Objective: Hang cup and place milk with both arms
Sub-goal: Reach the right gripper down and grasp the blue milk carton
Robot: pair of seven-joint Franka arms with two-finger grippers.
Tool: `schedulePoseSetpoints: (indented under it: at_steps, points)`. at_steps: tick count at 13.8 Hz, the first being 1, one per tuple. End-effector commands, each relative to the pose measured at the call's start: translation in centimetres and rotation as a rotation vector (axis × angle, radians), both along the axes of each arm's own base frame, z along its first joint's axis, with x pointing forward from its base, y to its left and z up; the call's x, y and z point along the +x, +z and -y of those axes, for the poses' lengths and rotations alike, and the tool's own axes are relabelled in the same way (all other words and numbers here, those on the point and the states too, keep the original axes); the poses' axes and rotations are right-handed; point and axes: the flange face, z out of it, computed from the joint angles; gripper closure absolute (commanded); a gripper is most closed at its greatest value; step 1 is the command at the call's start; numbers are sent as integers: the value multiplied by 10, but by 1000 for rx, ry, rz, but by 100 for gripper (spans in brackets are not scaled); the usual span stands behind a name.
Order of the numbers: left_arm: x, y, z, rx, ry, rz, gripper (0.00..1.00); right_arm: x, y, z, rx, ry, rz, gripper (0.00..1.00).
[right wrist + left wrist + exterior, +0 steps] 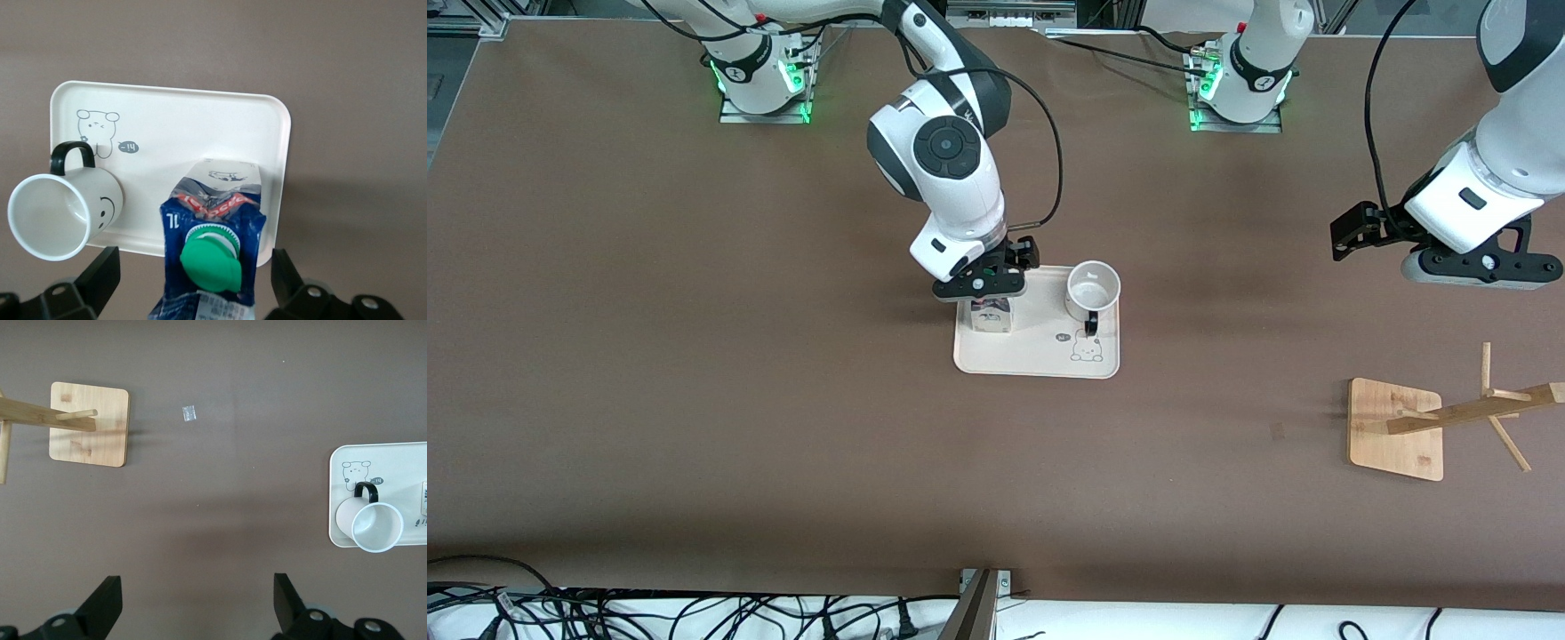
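Observation:
The milk (989, 316) stands upright on the cream tray (1040, 356), at the tray's end toward the right arm. The cup (1092, 292) stands upright on the same tray, toward the left arm's end, with its black handle turned to the front camera. My right gripper (983, 289) is open right over the milk, one finger on each side of its blue top with a gap. In the right wrist view the gripper (193, 277) straddles the milk (213, 233), with the cup (67, 213) beside it. My left gripper (1356, 233) hangs open and empty over bare table.
A wooden cup rack (1396, 427) with a square base, post and pegs stands toward the left arm's end, nearer the front camera. It also shows in the left wrist view (90, 423), where the cup (373, 523) and tray (400, 457) appear too. A small scrap (189, 413) lies on the brown table.

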Motion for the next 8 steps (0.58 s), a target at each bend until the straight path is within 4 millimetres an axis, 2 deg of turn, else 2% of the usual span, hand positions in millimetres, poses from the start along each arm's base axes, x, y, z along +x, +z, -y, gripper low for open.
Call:
schedulePoseSetpoints:
  at_steps: [1,2,3,6,7,8]
  points:
    - [3,5,2,-10,4,-4,0,-6,-16,-2,-11,-18,15,0]
    - [3,6,2,-9,3,-4,0,-8,-18,-3,-11,-17,17,3]
    - [3,5,2,-9,3,-4,0,-9,-19,-4,-11,-14,17,16]
    - [3,5,2,-10,1,-6,0,-8,-19,-3,-13,-9,15,69]
    - [3,6,2,-9,1,-4,0,-6,-16,-1,-14,-10,16,75]
    - [3,6,2,-9,1,-2,0,-3,-8,2,-9,-5,25,75]
